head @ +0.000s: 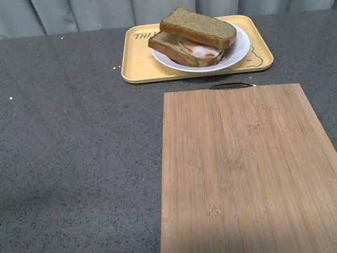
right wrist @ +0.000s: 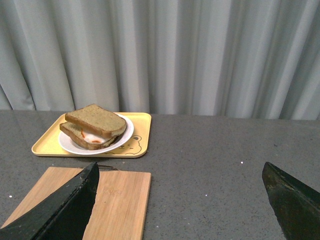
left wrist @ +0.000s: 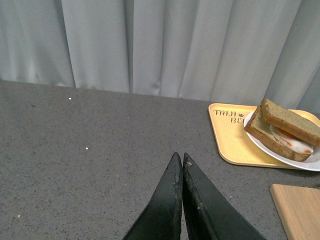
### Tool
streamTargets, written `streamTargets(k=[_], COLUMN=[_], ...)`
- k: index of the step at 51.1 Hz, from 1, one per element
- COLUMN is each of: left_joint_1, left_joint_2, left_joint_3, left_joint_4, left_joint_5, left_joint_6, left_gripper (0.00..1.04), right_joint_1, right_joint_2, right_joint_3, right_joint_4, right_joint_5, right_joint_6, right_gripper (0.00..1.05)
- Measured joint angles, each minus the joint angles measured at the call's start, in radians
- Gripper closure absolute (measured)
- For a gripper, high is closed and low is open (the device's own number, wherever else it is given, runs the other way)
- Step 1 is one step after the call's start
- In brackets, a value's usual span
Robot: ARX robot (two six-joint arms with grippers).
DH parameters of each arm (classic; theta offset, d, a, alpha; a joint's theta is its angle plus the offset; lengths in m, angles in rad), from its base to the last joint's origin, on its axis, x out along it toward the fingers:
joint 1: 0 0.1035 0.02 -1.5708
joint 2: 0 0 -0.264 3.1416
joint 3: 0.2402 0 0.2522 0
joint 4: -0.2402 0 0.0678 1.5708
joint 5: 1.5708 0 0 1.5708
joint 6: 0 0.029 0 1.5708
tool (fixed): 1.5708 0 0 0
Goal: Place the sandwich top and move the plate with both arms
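The sandwich top (head: pixel 199 26) lies askew on the egg slice, on the white plate (head: pixel 238 49) in the yellow tray (head: pixel 135 62) at the far side of the worktop (head: pixel 58 157) (beyond a wooden board (head: pixel 252 171)), so an uneven two-armed lift could slide it off. The left end effector (left wrist: pixel 182 159), fingers pressed together, and the right end effector (right wrist: pixel 180 175), spread wide, both hover fairly high, well short of the plate.

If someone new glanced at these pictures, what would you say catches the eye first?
Probably the sandwich: the sandwich top lies askew on an egg-topped slice on the white plate, in the yellow tray at the table's far side. Next, the bare wooden cutting board nearer the robot.
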Motion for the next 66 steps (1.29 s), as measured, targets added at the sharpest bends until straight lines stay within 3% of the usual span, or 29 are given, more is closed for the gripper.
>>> streamTargets(k=[15, 23, 66], left_joint_1=[0.060, 0.133, 0.140], left_joint_2=[-0.291, -0.410, -0.953], left_joint_3=[-0.121, -0.151, -0.181], left_joint_4=[-0.160, -0.248, -0.727], left_joint_5=[0.063, 0.137, 0.144], left_joint_6=[0.004, 0.006, 0.007], left_gripper=[1.01, 1.01, 1.01], right_joint_1=[0.000, 0.000, 0.000], right_joint_2=[0.000, 0.000, 0.000], right_joint_3=[0.000, 0.000, 0.000], right_joint_4=[0.000, 0.000, 0.000], right_joint_5=[0.000, 0.000, 0.000], right_joint_6=[0.000, 0.000, 0.000], right_gripper=[0.09, 0.09, 0.09])
